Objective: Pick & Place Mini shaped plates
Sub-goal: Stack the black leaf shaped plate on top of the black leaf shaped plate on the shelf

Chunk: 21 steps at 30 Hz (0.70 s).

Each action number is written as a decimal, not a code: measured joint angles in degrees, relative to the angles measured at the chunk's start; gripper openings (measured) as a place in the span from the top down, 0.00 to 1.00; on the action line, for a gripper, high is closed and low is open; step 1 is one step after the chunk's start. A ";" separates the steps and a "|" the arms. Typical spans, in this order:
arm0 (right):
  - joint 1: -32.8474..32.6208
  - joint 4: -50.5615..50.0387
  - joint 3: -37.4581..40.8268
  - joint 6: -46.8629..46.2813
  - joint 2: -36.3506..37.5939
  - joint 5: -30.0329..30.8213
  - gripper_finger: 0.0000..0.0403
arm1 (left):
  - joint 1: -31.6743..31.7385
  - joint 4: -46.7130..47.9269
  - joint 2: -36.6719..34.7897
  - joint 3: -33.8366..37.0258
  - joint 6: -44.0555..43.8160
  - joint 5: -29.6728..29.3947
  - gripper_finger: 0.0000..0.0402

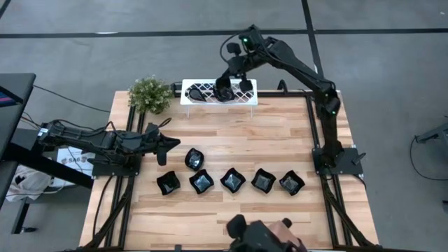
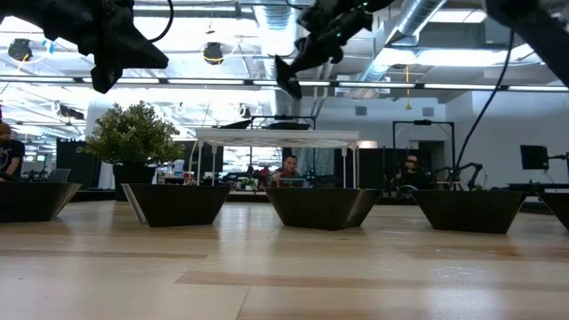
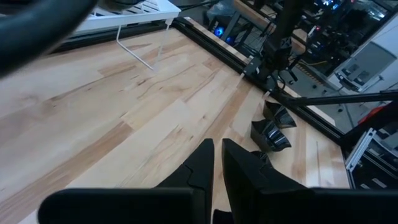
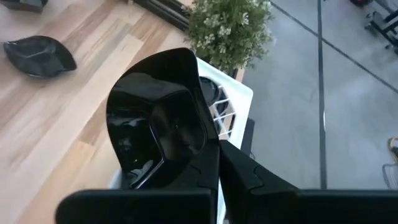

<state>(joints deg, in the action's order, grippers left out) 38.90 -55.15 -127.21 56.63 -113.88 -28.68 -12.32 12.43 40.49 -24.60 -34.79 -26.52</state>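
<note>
The right gripper [image 4: 214, 155] has its jaws clamped on the rim of one black bowl [image 4: 155, 124], high over the white rack [image 1: 218, 93] at the far side. The hold is thin — the bowl could slip and fall. The left gripper [image 3: 217, 163], jaws together, waits at the bench's left.
</note>
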 joint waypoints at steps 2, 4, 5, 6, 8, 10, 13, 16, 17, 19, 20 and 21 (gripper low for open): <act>-0.01 -1.30 -3.30 0.34 -2.45 -0.26 1.00 | 0.00 -0.06 0.00 0.00 0.00 0.00 0.92; -0.27 -3.60 -6.53 0.58 -4.98 -0.31 1.00 | 0.00 -0.09 0.00 0.00 0.00 0.00 0.92; -0.33 -5.15 -7.86 0.84 -6.01 -0.28 1.00 | 0.00 -0.12 0.00 0.00 0.01 0.00 0.92; -0.33 -6.43 -7.81 0.98 -6.54 -0.06 1.00 | 0.00 -0.14 0.00 0.00 0.02 0.00 0.92; -0.20 -6.36 -6.62 1.22 -6.78 0.44 1.00 | 0.00 -0.44 0.02 0.00 0.02 0.00 0.92; -0.05 -7.00 -6.51 1.82 -6.77 0.45 1.00 | -0.02 -0.48 0.00 0.00 0.02 0.00 0.92; 0.05 -6.80 -6.54 1.86 -6.61 0.38 1.00 | 0.00 -0.52 0.01 0.00 0.04 0.00 0.92; 0.12 -6.78 -6.54 1.85 -6.61 0.24 1.00 | 0.00 -0.52 0.02 0.00 0.04 0.00 0.92; 0.15 -6.88 -6.54 1.85 -6.63 0.11 1.00 | 0.00 -0.55 0.00 0.00 0.04 0.00 0.92; -0.24 -7.03 -6.61 1.85 -7.24 0.04 1.00 | 0.00 -0.55 0.02 0.00 0.04 0.00 0.92; -0.11 -7.52 -6.54 1.85 -7.51 0.20 1.00 | 0.00 -0.56 0.02 0.00 0.04 0.00 0.92; -0.10 -7.92 -6.45 1.86 -7.73 0.81 1.00 | 0.00 -0.61 0.01 0.00 0.04 0.00 0.92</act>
<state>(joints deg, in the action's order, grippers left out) 38.80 -63.07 -133.66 58.49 -121.61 -27.87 -12.32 11.82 40.50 -24.60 -34.74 -26.52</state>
